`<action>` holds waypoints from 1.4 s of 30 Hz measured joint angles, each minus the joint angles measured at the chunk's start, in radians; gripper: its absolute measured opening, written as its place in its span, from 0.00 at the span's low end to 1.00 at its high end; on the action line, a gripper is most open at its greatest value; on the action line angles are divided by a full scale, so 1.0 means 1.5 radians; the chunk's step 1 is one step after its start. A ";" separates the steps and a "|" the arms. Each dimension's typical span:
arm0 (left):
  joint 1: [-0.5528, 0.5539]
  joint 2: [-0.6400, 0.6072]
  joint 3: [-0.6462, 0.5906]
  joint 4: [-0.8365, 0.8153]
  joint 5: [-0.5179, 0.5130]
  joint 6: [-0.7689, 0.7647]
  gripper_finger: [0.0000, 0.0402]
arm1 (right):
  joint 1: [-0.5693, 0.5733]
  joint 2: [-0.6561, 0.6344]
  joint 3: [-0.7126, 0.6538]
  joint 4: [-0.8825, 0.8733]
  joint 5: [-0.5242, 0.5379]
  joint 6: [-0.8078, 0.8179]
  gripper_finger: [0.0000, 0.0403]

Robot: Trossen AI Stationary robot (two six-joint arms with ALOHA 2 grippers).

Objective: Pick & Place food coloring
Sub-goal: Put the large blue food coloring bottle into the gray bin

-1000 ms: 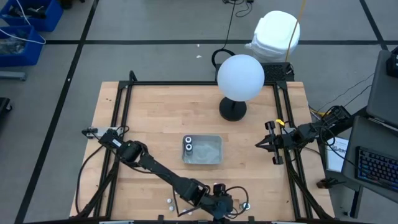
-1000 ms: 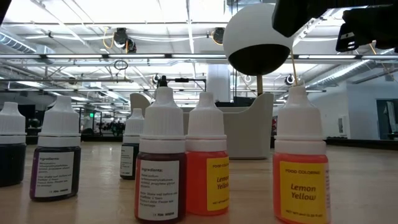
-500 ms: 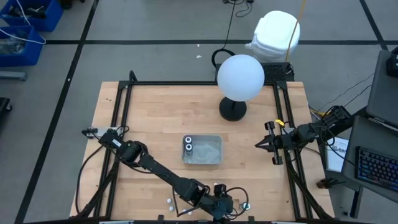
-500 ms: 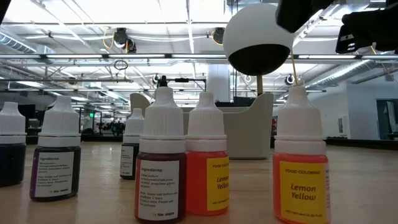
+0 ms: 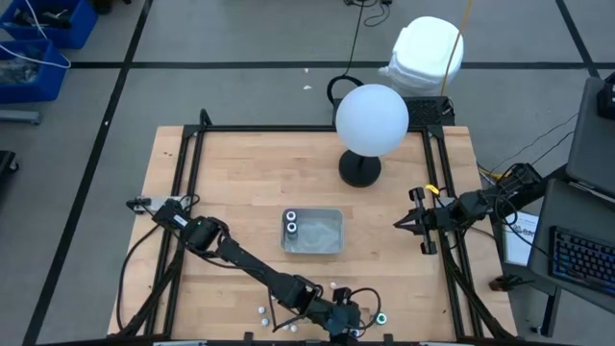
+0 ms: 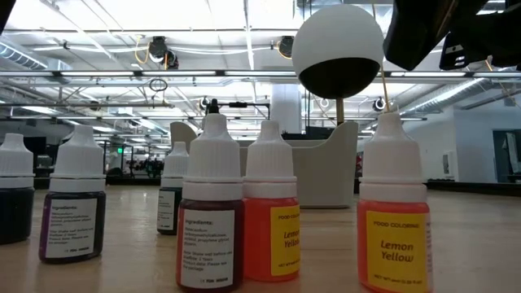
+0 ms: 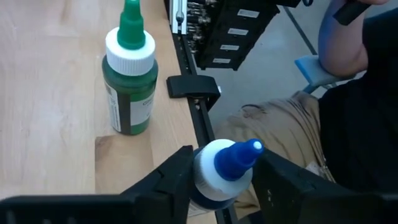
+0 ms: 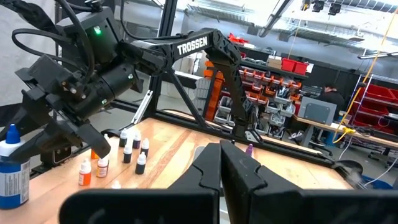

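- "FOOD COLORING" over "Lemon Yellow" on the yellow label of the nearest yellow bottle (image 6: 394, 232), low view;
- "FOOD" and "Lemon Yellow", partly cut off, on the orange bottle (image 6: 272, 233) beside it;
- small print on the dark red bottle (image 6: 210, 241), too fine to read;
- "TROSSEN" in white on the left arm (image 8: 193, 46), right wrist view.

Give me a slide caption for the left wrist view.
Left claw closing around a blue-capped bottle beside a green bottle.
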State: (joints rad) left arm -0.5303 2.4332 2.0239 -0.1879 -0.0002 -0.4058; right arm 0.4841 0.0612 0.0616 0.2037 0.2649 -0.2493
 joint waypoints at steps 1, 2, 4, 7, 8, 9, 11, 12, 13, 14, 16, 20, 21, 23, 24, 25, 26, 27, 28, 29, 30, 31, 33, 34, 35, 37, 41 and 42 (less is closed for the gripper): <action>0.000 0.000 0.000 0.000 0.000 0.000 0.35 | 0.000 0.000 0.000 0.000 0.000 0.000 0.00; 0.000 0.000 0.000 0.000 0.000 0.003 0.33 | 0.000 0.000 0.000 0.000 0.000 0.000 0.00; 0.002 0.000 0.000 0.000 0.001 0.009 0.31 | 0.000 0.000 0.000 0.000 0.000 0.000 0.00; 0.003 -0.005 -0.001 -0.006 0.003 0.023 0.31 | 0.000 0.000 0.000 0.000 0.000 0.000 0.00; 0.004 -0.008 -0.002 -0.010 0.003 0.027 0.31 | 0.000 0.000 0.000 0.000 0.000 0.000 0.00; 0.005 -0.015 -0.003 -0.015 0.003 0.032 0.31 | 0.000 0.000 0.000 -0.001 0.000 0.000 0.00; 0.009 -0.032 -0.003 -0.032 -0.001 0.041 0.31 | 0.000 0.000 0.000 -0.003 0.000 0.000 0.00; 0.010 -0.048 -0.003 -0.041 -0.008 0.047 0.31 | 0.000 0.000 0.000 -0.004 0.000 0.000 0.00; 0.010 -0.068 -0.003 -0.062 -0.020 0.053 0.31 | 0.000 0.000 0.000 -0.005 0.000 0.000 0.00; 0.011 -0.087 -0.003 -0.076 -0.035 0.057 0.31 | 0.000 0.001 0.000 -0.005 0.000 0.000 0.00; 0.012 -0.131 -0.002 -0.107 -0.077 0.064 0.31 | 0.000 0.001 0.000 -0.006 0.000 0.000 0.00; 0.012 -0.213 -0.002 -0.221 -0.187 0.091 0.31 | 0.000 0.003 0.000 -0.005 0.000 0.000 0.00; 0.011 -0.235 -0.002 -0.257 -0.223 0.093 0.31 | 0.000 0.004 0.000 -0.004 0.000 0.001 0.00; 0.012 -0.277 -0.002 -0.317 -0.297 0.091 0.31 | 0.000 0.004 0.000 -0.005 0.000 0.001 0.00; 0.014 -0.293 -0.001 -0.345 -0.331 0.090 0.31 | 0.000 0.004 0.000 -0.005 0.000 0.001 0.00; 0.017 -0.307 0.000 -0.375 -0.359 0.088 0.31 | 0.000 0.004 0.000 -0.004 0.000 0.001 0.00; 0.021 -0.317 0.000 -0.400 -0.382 0.083 0.31 | 0.000 0.004 0.000 -0.004 0.000 0.001 0.00; 0.025 -0.325 0.000 -0.424 -0.396 0.077 0.31 | 0.000 0.004 0.000 -0.004 0.000 0.001 0.00; 0.031 -0.327 0.000 -0.445 -0.405 0.072 0.31 | 0.000 0.004 0.000 -0.004 0.000 0.001 0.00; 0.037 -0.326 0.000 -0.460 -0.409 0.069 0.31 | 0.000 0.004 0.000 -0.004 0.000 0.001 0.00; 0.044 -0.326 -0.001 -0.474 -0.409 0.067 0.31 | 0.000 0.004 0.000 -0.004 0.000 0.001 0.00; 0.051 -0.325 -0.001 -0.490 -0.409 0.065 0.31 | 0.000 0.004 0.000 -0.005 0.000 0.001 0.00; 0.067 -0.322 -0.008 -0.501 -0.401 0.065 0.31 | 0.000 0.004 0.000 -0.004 0.000 0.001 0.00; 0.077 -0.321 -0.021 -0.483 -0.393 0.069 0.31 | 0.000 0.004 0.000 -0.004 0.000 0.001 0.00; 0.084 -0.321 -0.036 -0.467 -0.385 0.076 0.31 | 0.000 0.004 0.000 -0.004 0.000 0.001 0.00; 0.097 -0.321 -0.077 -0.447 -0.375 0.086 0.31 | 0.000 0.004 0.000 -0.004 0.000 0.001 0.00; 0.117 -0.340 -0.151 -0.386 -0.365 0.078 0.31 | 0.000 0.004 0.000 -0.005 -0.001 0.001 0.00; 0.121 -0.351 -0.171 -0.367 -0.366 0.077 0.31 | 0.000 0.004 0.000 -0.007 -0.001 0.001 0.00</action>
State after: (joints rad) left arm -0.3490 1.9072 1.7675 -0.7378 -0.5488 -0.2898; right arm 0.4840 0.0673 0.0616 0.1927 0.2629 -0.2481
